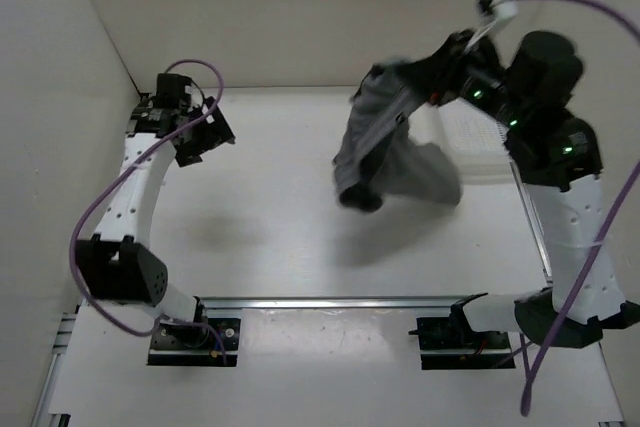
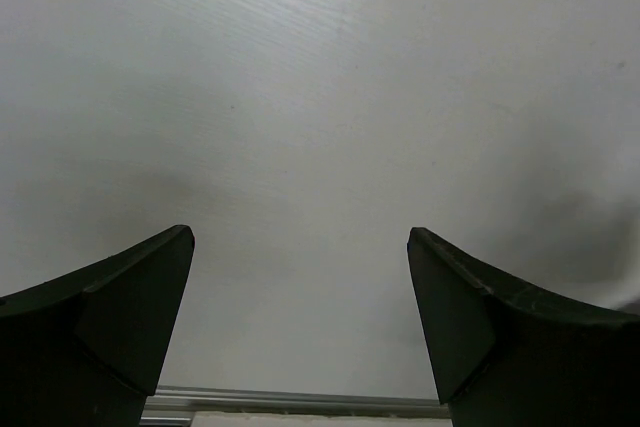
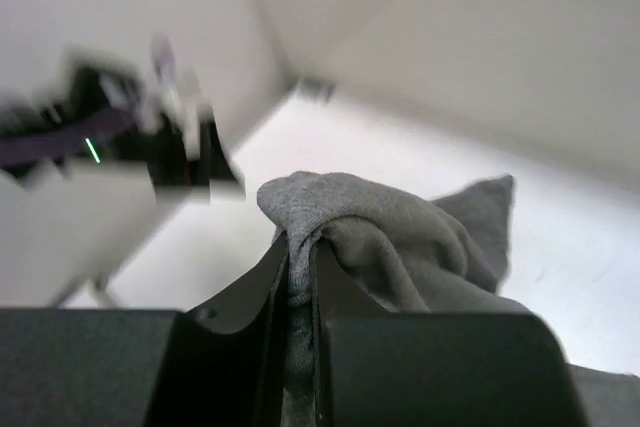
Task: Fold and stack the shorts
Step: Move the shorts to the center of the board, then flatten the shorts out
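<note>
White tabletop (image 1: 260,237) fills a pale-walled enclosure, with the two arm bases bolted at its near edge. Further in on the left side, the left end effector (image 2: 300,242) hangs above that surface with its fingers spread wide and nothing between them. Its wrist view shows only plain tabletop below and ahead of it. It looks parked out of the way, ready to take a second corner once the cloth is laid down.

Further back on the right, the right end effector (image 3: 298,247) is raised high and pinched narrow on a bunched fold of the shorts (image 1: 390,162). They hang below it over the middle of the tabletop; whether the lowest hem touches the surface I cannot tell. Grey cloth bulges out just beyond its fingertips and droops to one side. Holding the garment up like this probably lets it fall open under its own weight, so it can then be spread flat for folding.

Just beside that end effector, partly under the arm, sits a white mesh basket (image 1: 478,137).
</note>
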Motion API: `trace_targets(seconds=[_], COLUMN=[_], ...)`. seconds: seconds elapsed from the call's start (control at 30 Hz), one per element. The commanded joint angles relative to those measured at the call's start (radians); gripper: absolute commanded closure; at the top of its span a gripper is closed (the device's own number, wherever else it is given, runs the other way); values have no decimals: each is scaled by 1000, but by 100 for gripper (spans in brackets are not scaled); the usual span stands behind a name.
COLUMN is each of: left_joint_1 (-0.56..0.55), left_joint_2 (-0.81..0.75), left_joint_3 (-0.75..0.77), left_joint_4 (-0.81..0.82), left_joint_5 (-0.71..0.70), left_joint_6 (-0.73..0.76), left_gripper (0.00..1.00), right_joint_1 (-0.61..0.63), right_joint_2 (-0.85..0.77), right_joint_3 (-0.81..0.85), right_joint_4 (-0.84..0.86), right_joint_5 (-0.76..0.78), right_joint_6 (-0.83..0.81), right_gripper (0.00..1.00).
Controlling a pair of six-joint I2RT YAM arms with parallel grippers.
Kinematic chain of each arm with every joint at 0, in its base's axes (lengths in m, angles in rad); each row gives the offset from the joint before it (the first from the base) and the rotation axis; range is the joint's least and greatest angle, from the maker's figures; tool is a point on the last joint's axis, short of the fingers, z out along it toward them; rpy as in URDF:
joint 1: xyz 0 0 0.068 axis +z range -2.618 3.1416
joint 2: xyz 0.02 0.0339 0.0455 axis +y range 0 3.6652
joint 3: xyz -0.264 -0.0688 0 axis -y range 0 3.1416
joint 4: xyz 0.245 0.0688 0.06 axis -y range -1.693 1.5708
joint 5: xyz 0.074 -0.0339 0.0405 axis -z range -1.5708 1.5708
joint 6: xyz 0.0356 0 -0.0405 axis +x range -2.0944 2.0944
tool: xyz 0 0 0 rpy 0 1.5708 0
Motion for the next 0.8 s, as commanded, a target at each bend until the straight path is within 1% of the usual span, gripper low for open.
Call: trace_targets(seconds=[0.0,0.03,0.07,0.1,0.13,0.17,0.2,0.23,0.3,0.33,0.37,0.4,0.43,0.47,0.5,0.57,0.6,0.63,0.7,0.73,0.77], left_joint_1=[58,58,67,67,67,67,67,40,-6,-26,-48,-93,-117,-141,-164,-226,-246,-266,-316,-333,-365], left_joint_2=[-149,-164,-192,-202,-203,-212,-212,-200,-155,-137,-114,-63,-36,-3,64,138,214,253,325,400,438], left_joint_3=[57,45,35,17,3,-9,-20,-29,-41,-41,-41,-29,-20,7,23,77,96,122,201,231,301], left_joint_4=[-25,-26,-26,-26,-26,-13,-13,-1,8,17,17,17,27,27,27,27,27,27,27,27,17], left_joint_5=[28,28,39,39,62,76,85,85,94,120,120,120,129,129,129,145,154,154,171,183,192], left_joint_6=[-46,-46,-46,-32,-32,-17,-17,-5,5,15,15,25,25,35,35,35,35,45,45,45,45], left_gripper=[0,0,0,0,0,0,0,0,0,0,0,1,1,1,1,0,0,0,0,0,0], right_joint_1=[136,165,212,229,242,259,269,289,300,300,300,300,300,300,300,309,309,309,279,253,240], right_joint_2=[-15,-61,-81,-97,-118,-118,-132,-149,-173,-198,-198,-210,-210,-210,-210,-172,-146,-132,-111,-100,-100], right_joint_3=[-295,-461,-540,-611,-736,-786,-827,-885,-924,-941,-953,-966,-966,-976,-977,-986,-986,-986,-1016,-1029,-1042], right_joint_4=[24,24,24,8,-2,-11,-29,-29,-40,-31,-31,-19,-19,-2,-2,-3,-17,-46,-46,-46,-28], right_joint_5=[-19,11,41,67,81,81,81,99,153,167,179,193,193,182,182,194,269,298,312,312,300], right_joint_6=[-61,-62,-77,-77,-66,-66,-45,-33,9,24,37,62,73,73,87,104,138,153,162,176,176], right_gripper=[100,100,97,83,59,19,11,9,9,9,11,21,28,31,31,28,26,24,24,23,20])
